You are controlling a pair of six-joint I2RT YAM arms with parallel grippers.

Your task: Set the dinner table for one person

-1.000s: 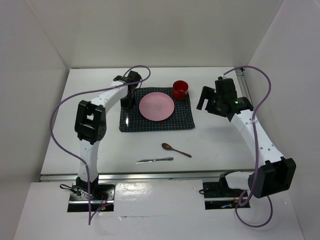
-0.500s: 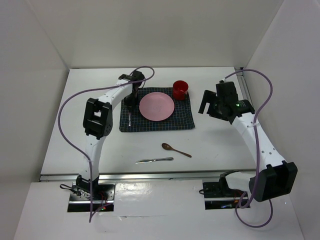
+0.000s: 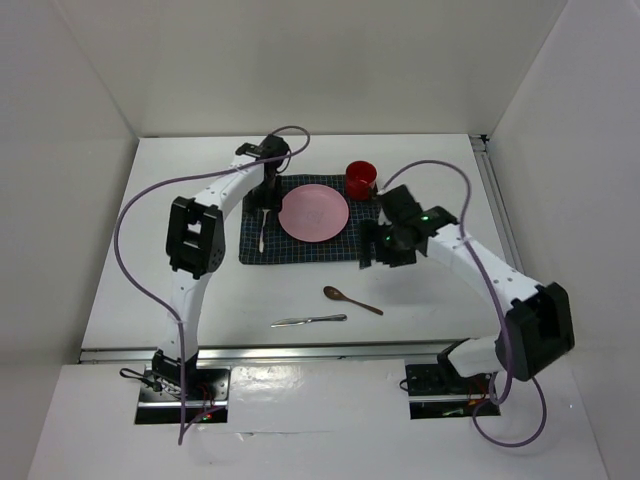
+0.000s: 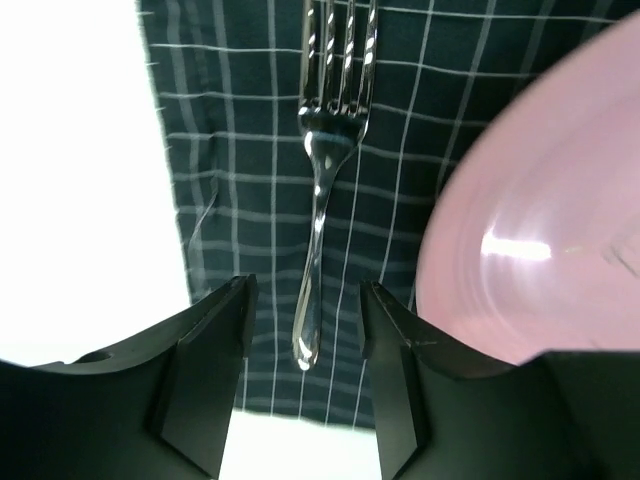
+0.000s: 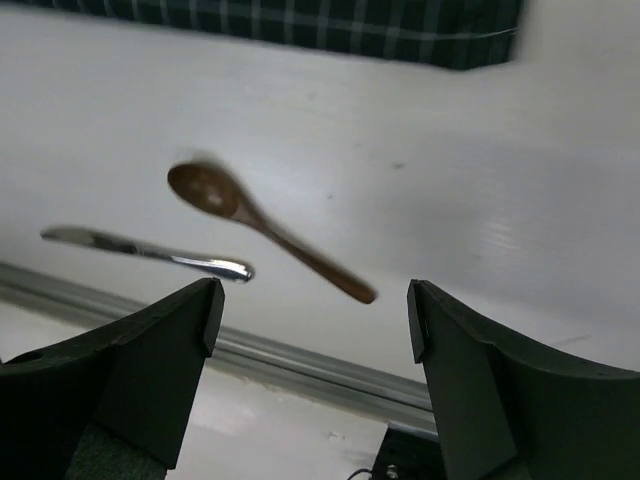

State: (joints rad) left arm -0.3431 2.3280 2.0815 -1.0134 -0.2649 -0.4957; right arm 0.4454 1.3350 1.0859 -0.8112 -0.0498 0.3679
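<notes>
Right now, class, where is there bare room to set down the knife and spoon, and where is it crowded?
Free: the mat strip right of the plate, below the cup, though the right claw hangs there; the table left of the knife. Crowded: mat's left strip, fork under left claw, beside plate.

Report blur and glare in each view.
Right wrist: whole frame blurred, spoon and knife soft-edged. Left wrist: fork crisp with bright glints, a glare streak on the pink plate, the dinner table blown out to white. Top external: even light, sharp, only faint shadows.
</notes>
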